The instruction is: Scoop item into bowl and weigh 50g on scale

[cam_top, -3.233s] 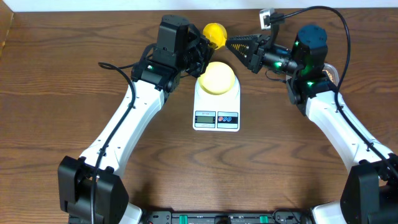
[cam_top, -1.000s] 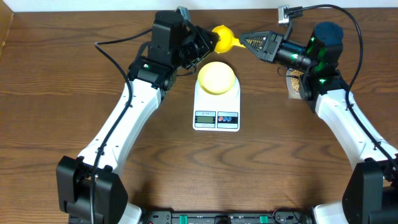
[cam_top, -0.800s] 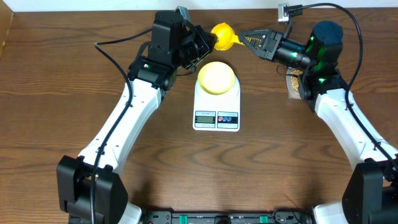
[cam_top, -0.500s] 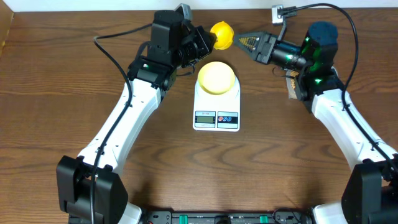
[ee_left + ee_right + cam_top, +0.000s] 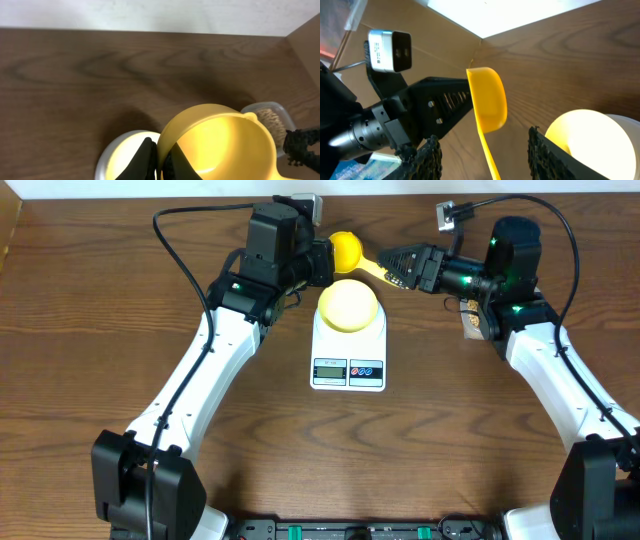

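The pale-yellow bowl (image 5: 348, 305) stands on the far end of the white scale (image 5: 348, 358); I see no beans in it. My left gripper (image 5: 322, 262) is shut on the rim of a yellow scoop (image 5: 346, 250), held just beyond and above the bowl. In the left wrist view the gripper (image 5: 159, 159) pinches the scoop's cup (image 5: 220, 145) over the bowl (image 5: 125, 157). My right gripper (image 5: 395, 265) is open, with the scoop's handle (image 5: 487, 155) between its fingers (image 5: 427, 157), apart from both. The tan beans (image 5: 270, 117) lie in a clear container.
The clear container (image 5: 470, 315) sits right of the scale, mostly hidden under my right arm. The back wall runs close behind the scoop. The bowl also shows bright at the lower right of the right wrist view (image 5: 590, 142).
The left gripper turned the scoop so that its handle points right. The right gripper moved slightly right and down and now straddles the handle.
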Available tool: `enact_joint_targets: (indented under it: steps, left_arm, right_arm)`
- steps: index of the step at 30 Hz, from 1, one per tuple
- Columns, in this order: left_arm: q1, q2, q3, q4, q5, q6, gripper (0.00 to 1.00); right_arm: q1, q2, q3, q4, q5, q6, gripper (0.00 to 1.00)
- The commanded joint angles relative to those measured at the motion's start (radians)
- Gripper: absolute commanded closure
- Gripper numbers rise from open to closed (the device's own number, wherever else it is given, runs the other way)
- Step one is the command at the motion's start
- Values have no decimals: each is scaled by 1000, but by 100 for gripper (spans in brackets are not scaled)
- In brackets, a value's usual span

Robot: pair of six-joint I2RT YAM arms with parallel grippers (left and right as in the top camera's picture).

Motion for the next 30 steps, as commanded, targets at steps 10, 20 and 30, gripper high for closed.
enact_joint_targets:
  steps: [10,20,30]
  left_arm:
    - [-2,-7,18,5,-4,-146,92]
    - [-2,-7,18,4,25,-244,93]
    - [-2,-7,18,-18,26,-207,92]
  right_arm:
    - [50,7,8,-44,2,-102,54]
    - [49,7,8,-35,17,-102,72]
    - [47,7,8,31,17,-101,75]
